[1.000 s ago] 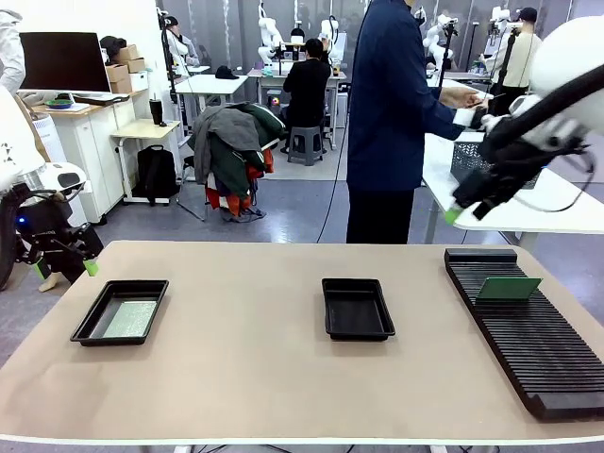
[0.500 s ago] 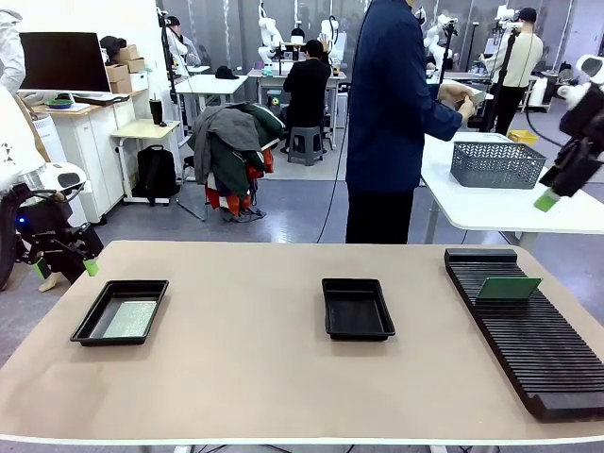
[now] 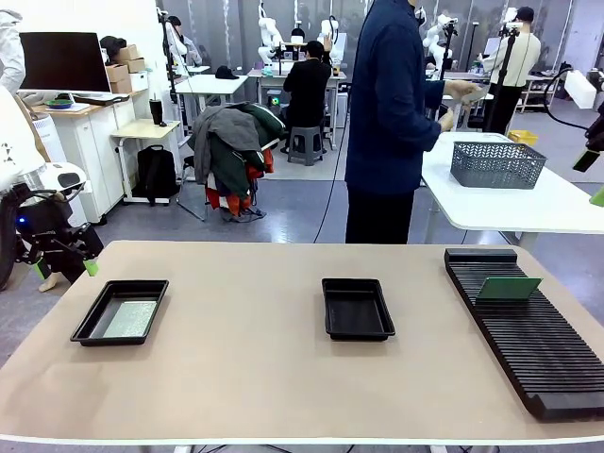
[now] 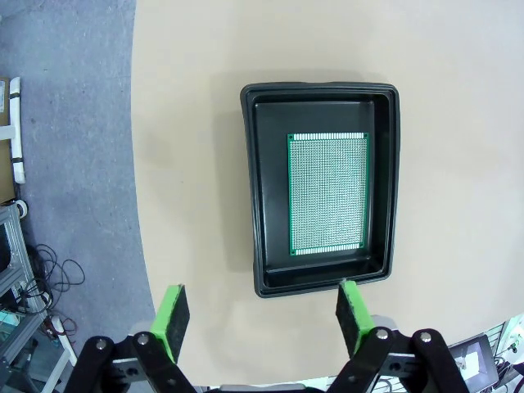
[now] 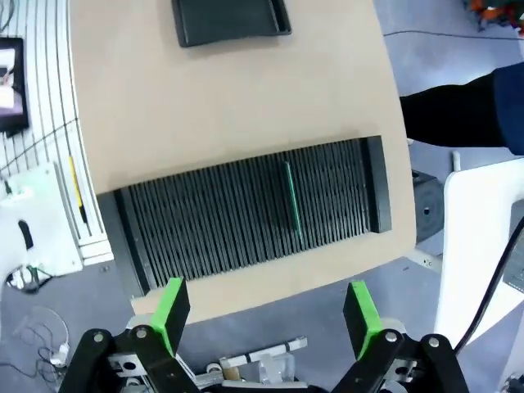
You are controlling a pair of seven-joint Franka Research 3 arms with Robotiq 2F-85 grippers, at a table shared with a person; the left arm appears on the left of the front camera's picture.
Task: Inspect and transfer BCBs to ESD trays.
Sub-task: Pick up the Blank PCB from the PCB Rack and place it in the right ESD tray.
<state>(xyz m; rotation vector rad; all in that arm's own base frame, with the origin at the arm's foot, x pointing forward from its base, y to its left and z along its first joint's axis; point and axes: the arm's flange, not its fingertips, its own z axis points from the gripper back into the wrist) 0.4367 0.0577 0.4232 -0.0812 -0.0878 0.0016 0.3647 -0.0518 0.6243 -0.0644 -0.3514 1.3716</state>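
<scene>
At the bench's (image 3: 236,377) near right corner, the rack (image 3: 528,330) runs out past the frame's right edge, where the right arm (image 3: 581,88) is also mostly cropped. From the right wrist, the frame's top edge cuts a tray (image 5: 229,20). The board (image 5: 291,205) in the rack stands edge-on, so its face cannot be read. Beyond the bench's far edge, whatever the person (image 3: 387,113) holds is too small to tell.
</scene>
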